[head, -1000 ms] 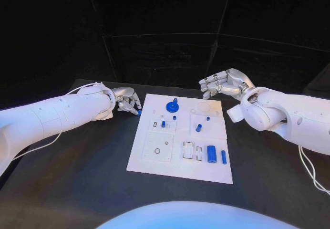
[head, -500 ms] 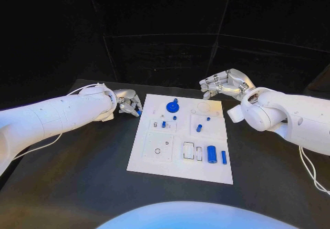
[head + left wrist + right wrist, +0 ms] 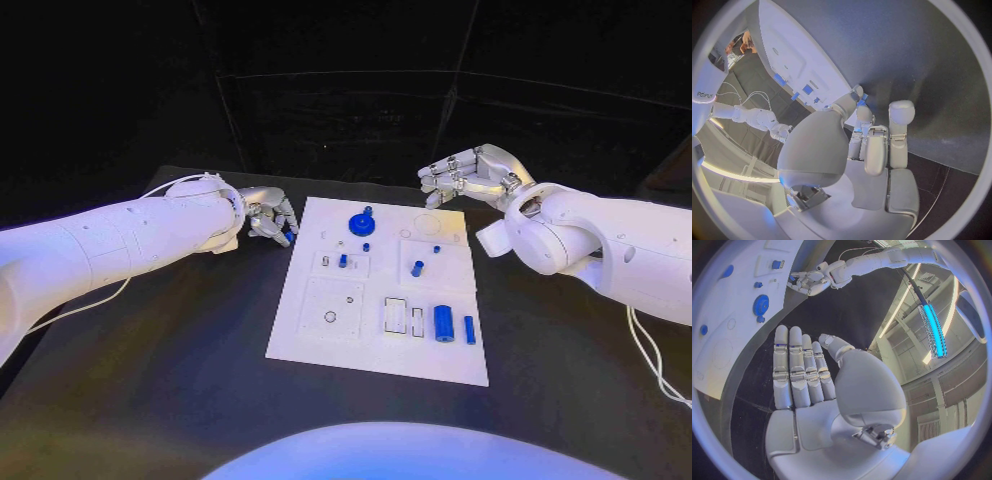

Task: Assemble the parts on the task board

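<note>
Now, starting at your left, the left hand [image 3: 268,216] sits just off the task board's [image 3: 378,358] far left corner, fingers curled in and pinching a small blue part [image 3: 287,237] at the fingertips; which way its long axis runs you cannot tell. On the white board a blue gear [image 3: 361,223] lies near the far edge, and two blue cylinders [image 3: 444,323] lie side by side near the right edge, long axes running toward and away from you. Past the far right corner the right hand [image 3: 464,175] hovers with fingers extended, holding nothing.
</note>
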Controlling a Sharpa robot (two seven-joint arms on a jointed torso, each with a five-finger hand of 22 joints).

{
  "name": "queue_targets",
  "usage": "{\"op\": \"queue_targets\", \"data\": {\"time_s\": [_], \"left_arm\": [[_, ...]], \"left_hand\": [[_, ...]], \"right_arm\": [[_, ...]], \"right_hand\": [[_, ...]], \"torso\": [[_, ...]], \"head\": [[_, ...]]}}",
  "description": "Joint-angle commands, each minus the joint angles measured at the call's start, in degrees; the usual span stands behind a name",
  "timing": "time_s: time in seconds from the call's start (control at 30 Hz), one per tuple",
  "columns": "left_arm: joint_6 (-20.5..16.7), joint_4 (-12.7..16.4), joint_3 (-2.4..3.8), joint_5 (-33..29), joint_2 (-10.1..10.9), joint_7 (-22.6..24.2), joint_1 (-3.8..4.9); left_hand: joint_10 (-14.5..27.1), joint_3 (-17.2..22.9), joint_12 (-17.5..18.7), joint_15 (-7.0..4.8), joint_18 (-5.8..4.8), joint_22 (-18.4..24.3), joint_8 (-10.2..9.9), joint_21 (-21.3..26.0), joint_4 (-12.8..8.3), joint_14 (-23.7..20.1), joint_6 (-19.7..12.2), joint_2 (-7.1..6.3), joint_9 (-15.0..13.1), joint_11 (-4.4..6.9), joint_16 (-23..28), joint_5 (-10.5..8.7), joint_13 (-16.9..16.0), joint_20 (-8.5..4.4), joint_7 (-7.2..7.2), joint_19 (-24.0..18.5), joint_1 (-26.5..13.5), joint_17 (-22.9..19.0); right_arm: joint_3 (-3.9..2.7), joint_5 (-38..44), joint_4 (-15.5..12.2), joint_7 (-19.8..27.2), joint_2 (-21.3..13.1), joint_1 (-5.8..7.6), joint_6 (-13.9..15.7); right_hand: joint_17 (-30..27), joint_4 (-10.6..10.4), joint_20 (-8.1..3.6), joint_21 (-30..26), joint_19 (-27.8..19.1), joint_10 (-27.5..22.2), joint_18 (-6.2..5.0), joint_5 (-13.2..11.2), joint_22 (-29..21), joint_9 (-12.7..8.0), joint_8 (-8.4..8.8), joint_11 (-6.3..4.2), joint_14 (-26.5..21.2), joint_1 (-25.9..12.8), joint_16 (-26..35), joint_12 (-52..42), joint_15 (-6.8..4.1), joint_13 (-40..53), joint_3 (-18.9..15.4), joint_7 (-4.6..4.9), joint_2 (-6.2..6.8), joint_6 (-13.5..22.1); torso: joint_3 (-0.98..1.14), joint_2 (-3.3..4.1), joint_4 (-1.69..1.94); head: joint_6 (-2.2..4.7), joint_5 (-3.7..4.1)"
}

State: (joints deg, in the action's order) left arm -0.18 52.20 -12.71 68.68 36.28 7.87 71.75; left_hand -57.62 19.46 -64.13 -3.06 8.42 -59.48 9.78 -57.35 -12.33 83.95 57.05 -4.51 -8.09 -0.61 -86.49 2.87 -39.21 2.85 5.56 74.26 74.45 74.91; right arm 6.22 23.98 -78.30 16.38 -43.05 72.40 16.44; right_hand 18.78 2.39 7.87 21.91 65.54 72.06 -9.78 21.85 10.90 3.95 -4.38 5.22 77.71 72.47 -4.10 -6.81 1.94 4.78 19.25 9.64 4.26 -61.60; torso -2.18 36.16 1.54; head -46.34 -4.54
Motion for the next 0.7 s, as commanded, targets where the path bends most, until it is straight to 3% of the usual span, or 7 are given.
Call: {"op": "queue_targets", "data": {"time_s": [0.03,0.37,0.7], "left_arm": [[3.5,0.1,-0.56,1.3,-0.1,-1.2,-0.87],[2.1,-0.1,-0.56,1.3,0.2,0.0,-0.87],[1.6,-0.1,-0.56,1.3,0.5,0.8,-0.87]], "left_hand": [[0.2,-0.3,-0.5,0.14,-0.68,-0.1,0.2,0.2,0.3,2.7,1.6,0.94,0.1,-0.04,-0.3,-0.19,-0.3,0.25,0.19,0.2,-0.3,7.3],[-1.3,-0.5,-1.7,-0.56,-0.80,-1.3,3.5,-0.9,1.9,3.0,8.6,4.53,-0.9,1.02,-0.6,-0.18,-2.0,-0.12,-1.43,0.9,-0.4,7.8],[-4.3,-1.4,-3.7,-1.35,-1.03,-2.3,4.4,-1.9,2.7,3.5,9.8,5.37,-1.1,1.94,-1.0,-0.20,-5.3,-0.80,-2.42,1.6,-0.8,8.9]], "right_arm": [[-0.03,0.0,-0.1,0.6,0.0,0.11,-0.5],[-0.03,0.0,-0.1,0.6,-0.1,0.11,-0.5],[-0.03,0.0,-0.1,0.7,-0.1,0.11,-0.5]], "right_hand": [[-0.1,0.0,-0.02,-0.3,0.3,-0.2,-0.68,0.3,-0.1,0.0,0.28,0.30,0.3,-0.1,0.3,0.1,0.16,-0.1,0.4,0.16,-0.65,0.4],[-0.1,0.0,-0.02,-0.3,0.3,-0.2,-0.68,0.3,-0.1,0.0,0.28,0.30,0.3,-0.1,0.3,0.1,0.16,-0.1,0.4,0.16,-0.65,0.4],[-0.1,0.0,-0.02,-0.3,0.3,-0.2,-0.67,0.3,-0.1,0.0,0.29,0.32,0.3,-0.1,0.3,0.1,0.17,-0.1,0.4,0.18,-0.71,0.4]], "torso": [[0.00,0.00,0.02],[-0.01,0.01,0.03],[-0.01,0.02,-0.03]], "head": [[0.00,-0.01],[-0.04,-0.02],[-0.14,-0.10]]}}
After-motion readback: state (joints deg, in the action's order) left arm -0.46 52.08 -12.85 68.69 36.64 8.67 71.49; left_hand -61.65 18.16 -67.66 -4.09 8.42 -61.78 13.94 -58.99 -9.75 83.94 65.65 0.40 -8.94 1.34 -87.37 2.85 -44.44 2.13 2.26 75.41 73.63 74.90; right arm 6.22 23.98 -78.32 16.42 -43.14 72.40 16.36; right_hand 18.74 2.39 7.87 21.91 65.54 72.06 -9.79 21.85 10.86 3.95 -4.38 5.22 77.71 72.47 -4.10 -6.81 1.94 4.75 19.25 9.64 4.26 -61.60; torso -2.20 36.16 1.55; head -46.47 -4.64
